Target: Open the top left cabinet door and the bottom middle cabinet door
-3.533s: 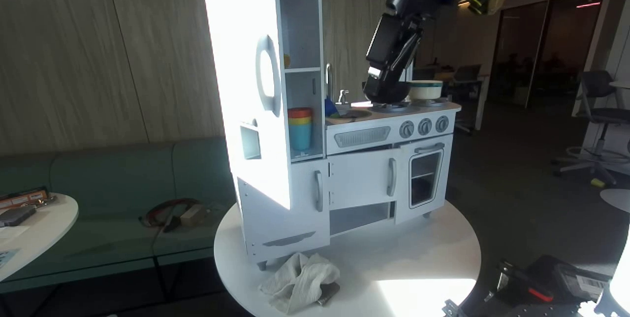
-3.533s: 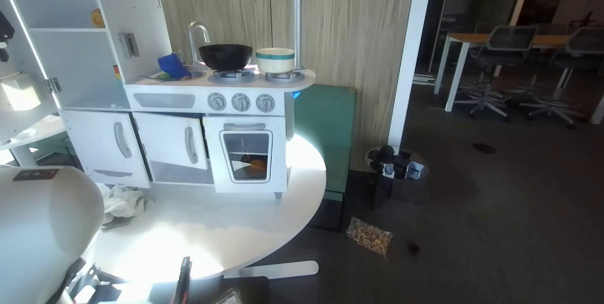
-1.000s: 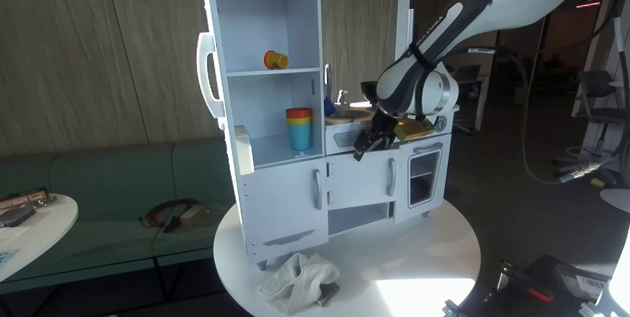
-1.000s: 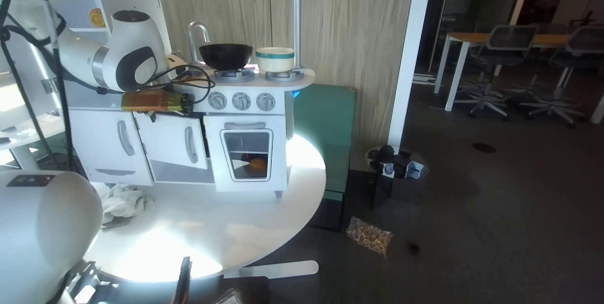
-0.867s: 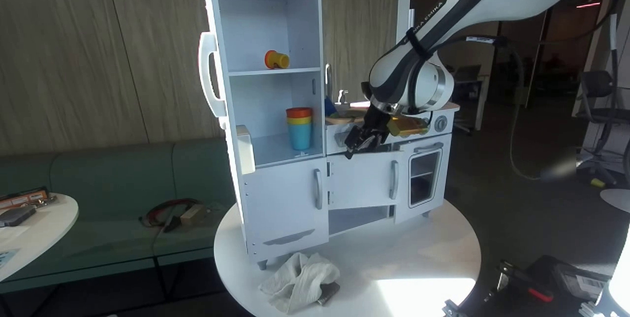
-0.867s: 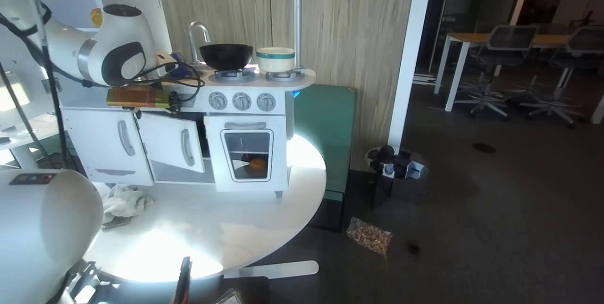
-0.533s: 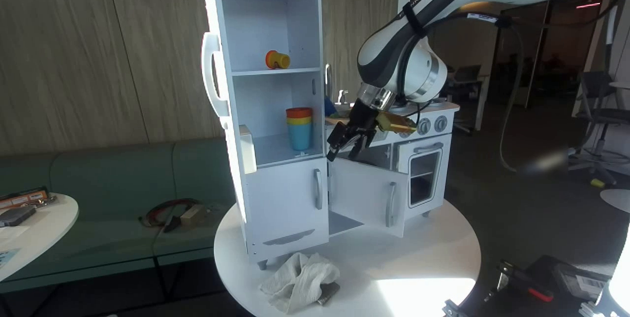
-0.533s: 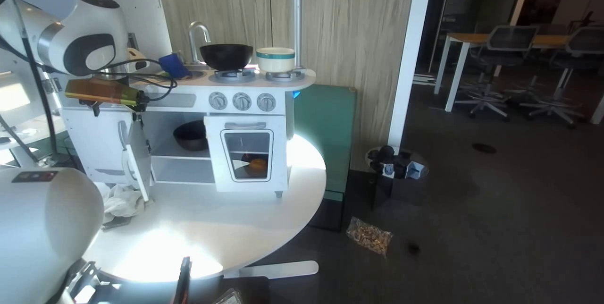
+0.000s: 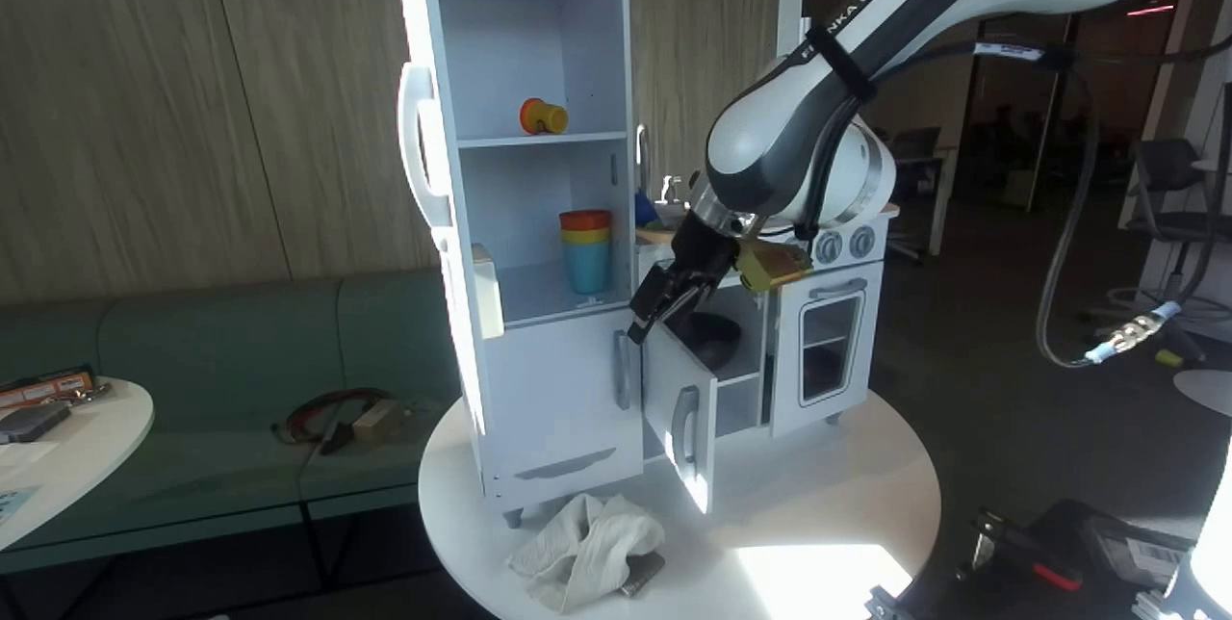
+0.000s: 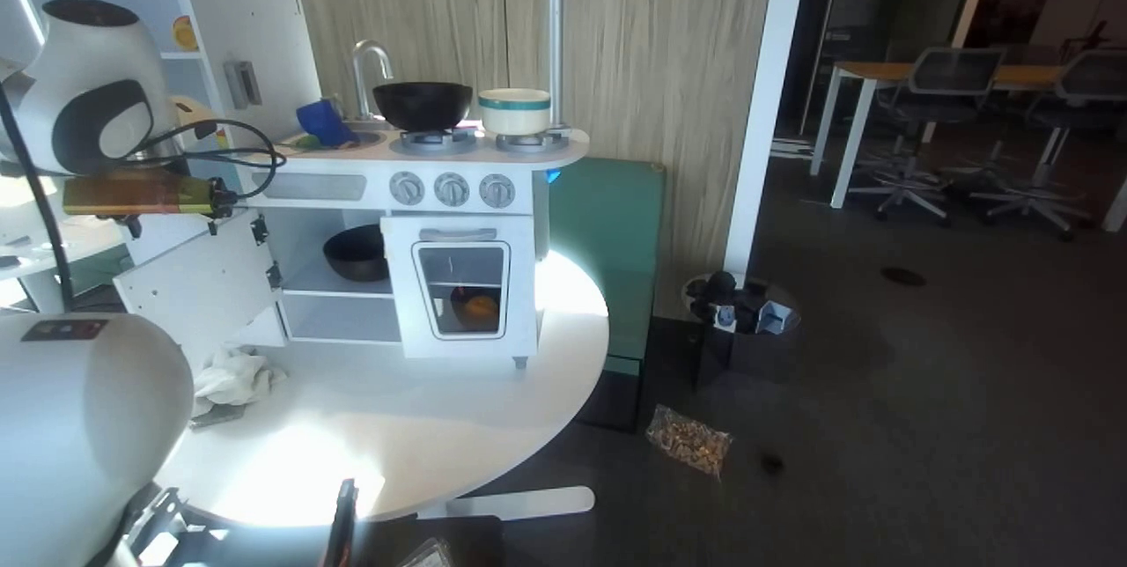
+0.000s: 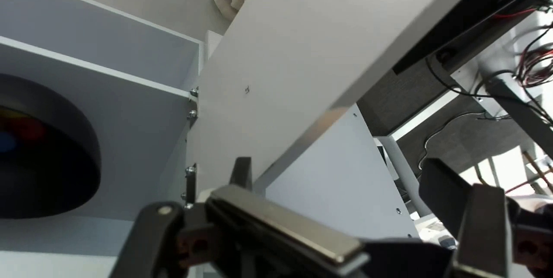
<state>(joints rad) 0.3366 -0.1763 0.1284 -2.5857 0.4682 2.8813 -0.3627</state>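
The tall fridge door (image 9: pixel 424 38) stands swung wide, long axis vertical, while the lower middle door (image 9: pixel 664 394) juts outward near the jaws, spread apart.

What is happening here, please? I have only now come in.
A robot arm is at a white toy kitchen. Its open gripper is close to the upper edge of the bottom middle door, which stands open; contact is unclear. The top left fridge door is open too, so the task looks done.
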